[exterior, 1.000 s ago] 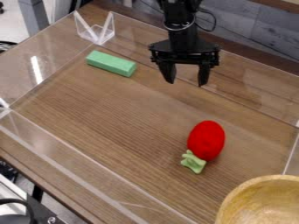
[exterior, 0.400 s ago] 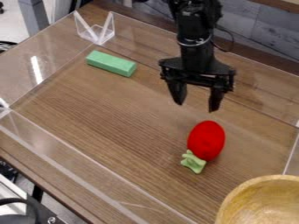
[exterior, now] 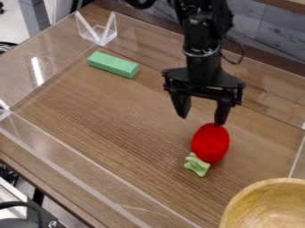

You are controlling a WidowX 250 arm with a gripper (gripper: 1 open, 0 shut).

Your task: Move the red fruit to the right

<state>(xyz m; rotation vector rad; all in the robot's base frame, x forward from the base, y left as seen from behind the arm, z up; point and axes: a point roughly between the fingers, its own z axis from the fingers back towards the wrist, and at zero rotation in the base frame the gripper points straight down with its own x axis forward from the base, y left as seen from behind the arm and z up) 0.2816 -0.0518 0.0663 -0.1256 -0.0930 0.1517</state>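
Camera view: one angled look down onto a tabletop from the front, a single arm reaching in from the top.
Surface: a wooden table (exterior: pixel 107 134) with a fine straight grain running diagonally, matte and brown.
Enclosure: clear acrylic walls (exterior: pixel 42 151) stand around the wood, thin, glossy and catching pale reflections along their edges.
Green block (exterior: pixel 113 64): a flat rectangular piece, pale green, smooth, lying near the far left wall.
Clear stand (exterior: pixel 98 29): a small folded transparent piece, V-shaped, at the far left corner.
Bowl (exterior: pixel 269 207): a rounded light wooden rim showing at the bottom right corner, only partly in frame.
Gripper (exterior: pixel 202 109): black, hard-edged, pointing downward on a black jointed arm; its two fingers are spread wide apart with nothing between them.
Red fruit (exterior: pixel 211 142): a small rounded, egg-like body in bright, even red with a soft, matte look; a pale green leafy stem piece sticks out at its lower left end and rests on the wood.
Fruit's place: on the right half of the table, toward the near side, well apart from the green block.
Fruit against the gripper: the fruit lies just below the spread fingertips in the picture, near them; whether they touch it cannot be told.
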